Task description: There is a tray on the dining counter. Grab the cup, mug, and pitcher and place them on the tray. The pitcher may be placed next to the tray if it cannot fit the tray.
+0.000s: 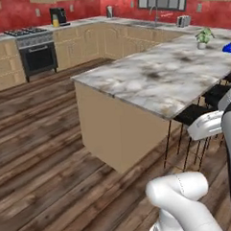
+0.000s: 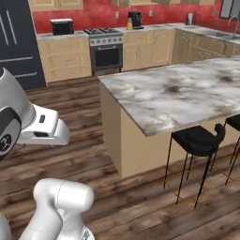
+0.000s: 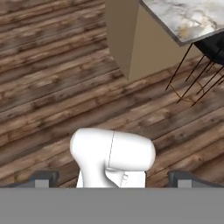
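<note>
The dining counter (image 1: 149, 79) (image 2: 187, 93) (image 3: 188, 17) stretches ahead, a grey-white marble top on a tan base. At its far right end a sliver of the blue tray (image 1: 227, 48) is cut by the frame edge. A small yellow shape rests against the tray; I cannot tell whether it is the cup. The mug and the pitcher are out of view. My gripper (image 3: 113, 179) hangs low over the wooden floor, short of the counter's near corner. It is open, its fingertips (image 3: 43, 178) set wide apart with nothing between them.
Black bar stools (image 2: 199, 140) (image 1: 194, 114) (image 3: 212, 48) stand along the counter's near side. A small potted plant (image 1: 203, 36) sits on the counter top. A stove (image 1: 37, 52) and cabinets line the back wall. Bare wooden floor (image 1: 42, 140) lies left of the counter.
</note>
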Tool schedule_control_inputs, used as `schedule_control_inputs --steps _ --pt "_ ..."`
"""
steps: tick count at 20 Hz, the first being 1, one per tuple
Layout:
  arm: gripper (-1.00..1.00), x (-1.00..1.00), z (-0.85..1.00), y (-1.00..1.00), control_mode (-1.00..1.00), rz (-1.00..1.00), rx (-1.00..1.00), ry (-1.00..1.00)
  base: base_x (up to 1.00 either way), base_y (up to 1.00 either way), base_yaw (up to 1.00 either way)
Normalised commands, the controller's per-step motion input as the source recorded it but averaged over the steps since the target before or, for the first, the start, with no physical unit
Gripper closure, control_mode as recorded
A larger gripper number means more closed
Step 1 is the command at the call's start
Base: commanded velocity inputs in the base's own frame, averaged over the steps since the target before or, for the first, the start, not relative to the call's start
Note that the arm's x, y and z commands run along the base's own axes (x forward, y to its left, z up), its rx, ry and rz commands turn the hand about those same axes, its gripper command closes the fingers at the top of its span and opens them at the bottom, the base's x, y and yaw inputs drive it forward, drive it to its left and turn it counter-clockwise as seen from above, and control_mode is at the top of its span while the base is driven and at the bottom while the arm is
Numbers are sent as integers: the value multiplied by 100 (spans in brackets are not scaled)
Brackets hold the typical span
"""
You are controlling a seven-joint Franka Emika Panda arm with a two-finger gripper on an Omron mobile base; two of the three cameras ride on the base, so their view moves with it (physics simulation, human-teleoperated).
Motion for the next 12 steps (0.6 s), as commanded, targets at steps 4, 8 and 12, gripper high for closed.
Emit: schedule_control_inputs --steps 4,8,12 --pt "-100 0 0 0 100 0 0 0 0 100 -47" --pt "-100 0 0 0 100 0 0 0 0 100 -46" --pt "-100 0 0 0 100 0 0 0 0 100 -45"
